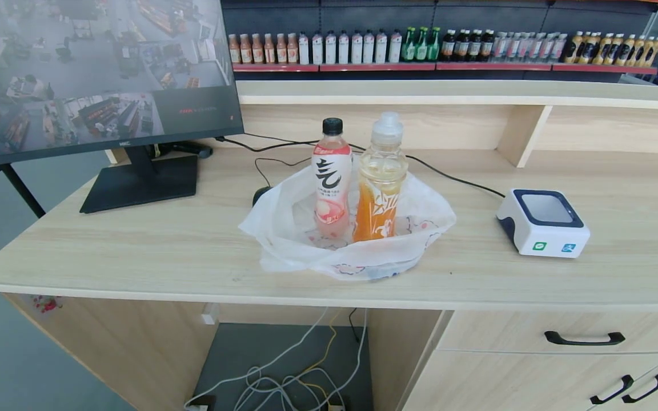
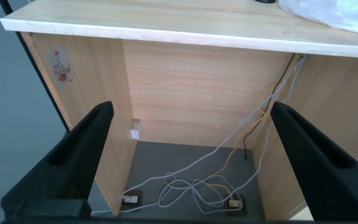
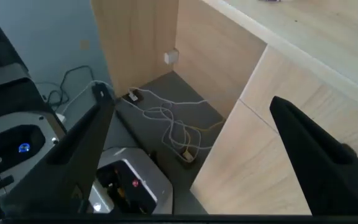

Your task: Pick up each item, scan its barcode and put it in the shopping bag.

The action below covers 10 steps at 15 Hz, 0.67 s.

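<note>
A white shopping bag point(image 1: 414, 220) lies open on the middle of the wooden counter point(image 1: 163, 245). Two bottles stand upright inside it: a pink drink with a black cap point(image 1: 331, 177) on the left and an orange drink with a clear cap point(image 1: 380, 182) beside it on the right. The white barcode scanner point(image 1: 542, 222) sits to the bag's right, window facing up. My left gripper point(image 2: 191, 155) hangs open below the counter's front edge, facing the knee space. My right gripper point(image 3: 191, 149) is also open, low beside the cabinet side.
A monitor point(image 1: 97, 74) on a black stand fills the counter's left rear. A black cable point(image 1: 454, 178) runs from the scanner behind the bag. Drawers with black handles point(image 1: 584, 339) sit under the right side. Loose cables point(image 2: 197, 186) lie on the floor underneath. A raised shelf point(image 1: 454, 91) backs the counter.
</note>
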{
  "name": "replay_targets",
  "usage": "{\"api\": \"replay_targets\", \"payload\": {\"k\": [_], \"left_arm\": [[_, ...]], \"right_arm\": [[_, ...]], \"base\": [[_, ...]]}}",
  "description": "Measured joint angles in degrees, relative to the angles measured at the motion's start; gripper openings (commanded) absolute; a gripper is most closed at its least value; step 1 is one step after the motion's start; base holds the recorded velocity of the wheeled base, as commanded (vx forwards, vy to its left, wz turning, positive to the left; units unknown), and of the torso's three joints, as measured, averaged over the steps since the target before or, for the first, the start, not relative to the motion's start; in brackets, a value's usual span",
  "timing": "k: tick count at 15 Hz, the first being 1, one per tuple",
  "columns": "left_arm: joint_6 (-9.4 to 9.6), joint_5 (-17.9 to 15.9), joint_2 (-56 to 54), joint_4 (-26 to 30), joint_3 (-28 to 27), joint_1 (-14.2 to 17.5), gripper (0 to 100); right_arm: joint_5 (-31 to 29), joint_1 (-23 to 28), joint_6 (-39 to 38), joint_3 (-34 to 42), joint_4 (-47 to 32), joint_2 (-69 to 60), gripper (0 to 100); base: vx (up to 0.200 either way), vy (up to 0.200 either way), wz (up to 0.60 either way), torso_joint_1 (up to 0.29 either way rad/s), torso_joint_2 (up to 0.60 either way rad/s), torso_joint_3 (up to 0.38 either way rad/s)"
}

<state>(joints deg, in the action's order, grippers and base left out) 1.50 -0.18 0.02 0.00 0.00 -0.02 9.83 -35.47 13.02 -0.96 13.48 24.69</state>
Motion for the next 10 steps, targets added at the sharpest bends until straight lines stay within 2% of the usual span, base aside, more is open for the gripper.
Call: {"api": "replay_targets", "payload": {"k": [3,5,6,9,10], "left_arm": [[0.0,0.0,0.0,0.0,0.0,-0.02,100],[0.0,0.02,0.0,0.0,0.0,-0.02,100],[0.0,0.0,0.0,0.0,0.0,0.0,100],[0.0,0.0,0.0,0.0,0.0,0.02,100],[0.0,0.02,0.0,0.0,0.0,0.0,100]], "right_arm": [[0.11,0.28,-0.02,0.44,-12.62,-10.02,100],[-0.01,4.06,-0.46,0.15,-13.67,-13.4,100],[-0.06,8.63,-0.66,0.04,-13.7,-14.28,100],[-0.06,26.72,-2.9,-0.05,-13.73,-15.52,100],[-0.04,31.01,-4.68,-0.09,-13.73,-16.23,100]], "base": [[0.0,0.0,0.0,0.0,0.0,0.0],[0.0,0.0,0.0,0.0,0.0,0.0],[0.0,0.0,0.0,0.0,0.0,0.0],[0.0,0.0,0.0,0.0,0.0,0.0],[0.0,0.0,0.0,0.0,0.0,0.0]]}}
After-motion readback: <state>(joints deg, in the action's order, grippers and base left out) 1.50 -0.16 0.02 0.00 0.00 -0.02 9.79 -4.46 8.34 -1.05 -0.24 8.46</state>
